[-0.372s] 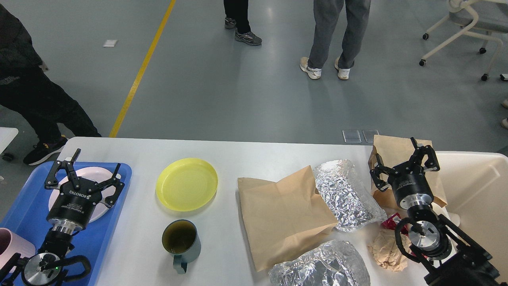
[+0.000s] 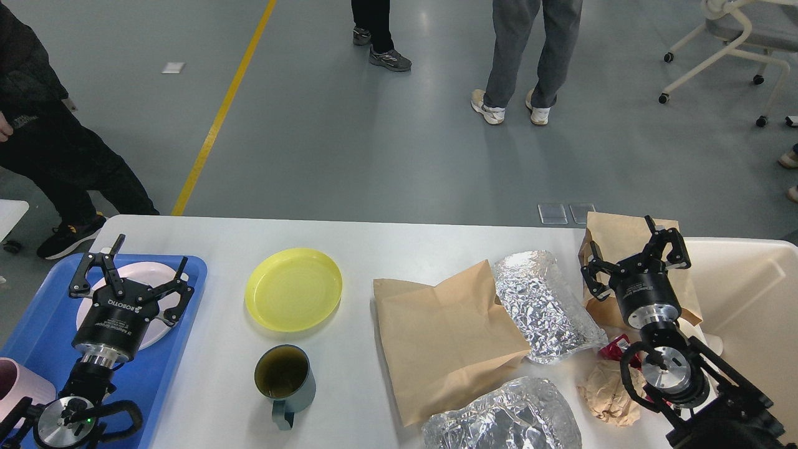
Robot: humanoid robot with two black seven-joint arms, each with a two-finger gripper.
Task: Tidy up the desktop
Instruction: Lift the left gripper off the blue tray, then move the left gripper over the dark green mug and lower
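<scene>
Item: desktop (image 2: 386, 249), 1 white rectangular tabletop with a rounded far-left corner and a smooth matte finish, filling the lower half of the head view, its far edge against grey floor. At its left end: 1 blue tray (image 2: 37, 337) carrying a pale pink plate (image 2: 153, 274) and, at the near-left edge, part of a pink cup (image 2: 22, 383). Above the tray: left gripper (image 2: 128, 269), fingers spread wide, holding nothing, over the pink plate. Just right of the tray, on the bare white surface: 1 yellow plate (image 2: 293, 288), round and shallow; nearer the robot, 1 dark teal mug (image 2: 284, 379) with handle toward the near edge. Centre-right: 1 large brown paper bag (image 2: 442, 343), lying flat; overlapping its right side, 1 crinkled foil pouch (image 2: 545, 305); a 2nd foil pouch (image 2: 505, 418) at the near edge. Further right: crumpled brown paper (image 2: 605, 393) and a small red wrapper (image 2: 614, 348), partly hidden by the right arm. At the right end: 1 cream bin (image 2: 748, 293) with a 2nd brown paper bag (image 2: 614, 236) leaning at its left rim. Right gripper (image 2: 633, 254), fingers spread open, empty, in front of that bag; contact with it cannot be told.
</scene>
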